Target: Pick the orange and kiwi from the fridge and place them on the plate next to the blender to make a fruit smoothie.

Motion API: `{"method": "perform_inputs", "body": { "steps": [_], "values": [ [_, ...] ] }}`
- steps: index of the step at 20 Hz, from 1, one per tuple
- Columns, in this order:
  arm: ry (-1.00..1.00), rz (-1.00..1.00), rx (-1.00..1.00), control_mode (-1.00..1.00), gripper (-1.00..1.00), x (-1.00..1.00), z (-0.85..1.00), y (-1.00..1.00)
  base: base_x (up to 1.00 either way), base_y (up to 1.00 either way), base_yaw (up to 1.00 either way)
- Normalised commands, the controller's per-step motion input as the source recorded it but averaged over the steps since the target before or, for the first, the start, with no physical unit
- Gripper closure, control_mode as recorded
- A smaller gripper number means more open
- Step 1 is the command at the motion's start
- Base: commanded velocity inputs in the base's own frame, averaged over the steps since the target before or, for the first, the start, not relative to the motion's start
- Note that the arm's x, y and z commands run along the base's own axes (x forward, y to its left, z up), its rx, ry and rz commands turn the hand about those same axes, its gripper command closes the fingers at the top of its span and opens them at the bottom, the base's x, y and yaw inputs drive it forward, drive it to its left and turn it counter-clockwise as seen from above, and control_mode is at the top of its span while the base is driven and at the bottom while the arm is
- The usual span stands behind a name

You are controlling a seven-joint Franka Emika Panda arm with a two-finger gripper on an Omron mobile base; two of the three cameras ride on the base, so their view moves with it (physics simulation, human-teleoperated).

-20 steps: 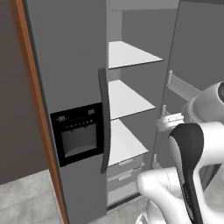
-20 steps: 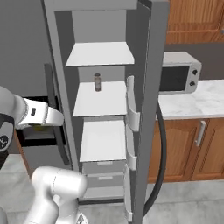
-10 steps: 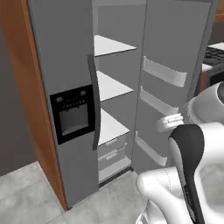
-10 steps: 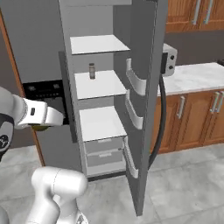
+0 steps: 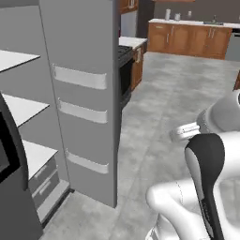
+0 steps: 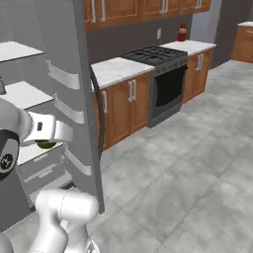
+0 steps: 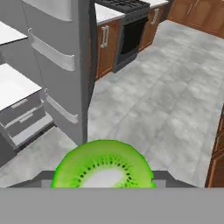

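Kiwi (image 7: 103,165) gripped between the jaws, cut face toward the hand camera: bright green flesh, pale oval core, ring of tiny black seeds, half-dome outline. Jaws closed snugly on the fruit, the gripper (image 7: 103,177) mostly hidden behind it; finger tips not separately discernible. In the right base view, same kiwi (image 6: 46,144) as a small dark yellow-green lump under the white wrist, just in front of the fridge shelves.

Fridge (image 5: 84,93) at left, tall and matte grey, door swung open. Door's inner face smooth grey with three pale, rounded bin rails stacked one above another. Flat white shelves (image 5: 21,108) inside, thin-edged, with pale drawers (image 7: 22,116) at the bottom bearing narrow bar handles. Long dark curved handle (image 6: 100,116) along the door's outer edge, glossy black.

Floor (image 6: 197,163) of mottled grey stone-like tiles, faint seams. Wooden cabinets (image 6: 123,108) in warm reddish brown with slim metal pulls, topped by a pale speckled counter (image 6: 116,68). Stove (image 6: 165,74) between the cabinets: dark boxy front, black grated burners on top. Small red cylindrical object (image 6: 182,32) on the counter by the far wall, too small to identify.

Arm's white rounded shells and dark glossy joint (image 5: 206,164) in the foreground of the left base view.
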Motion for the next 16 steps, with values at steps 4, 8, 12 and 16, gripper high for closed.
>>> {"method": "perform_inputs", "body": {
  "steps": [4,8,12,16],
  "values": [
    [0.0,0.0,0.0,1.0,1.0,0.0,0.0,0.0,-0.14,0.0,-0.9],
    [0.0,0.0,0.0,1.0,1.0,0.0,0.0,0.0,-0.06,0.0,-0.92],
    [0.0,0.0,0.0,1.0,1.0,0.0,0.0,0.0,-0.04,-0.01,-0.91],
    [0.0,0.0,0.0,1.0,1.0,0.0,0.0,0.0,0.11,-0.24,-0.75]
  ]
}}
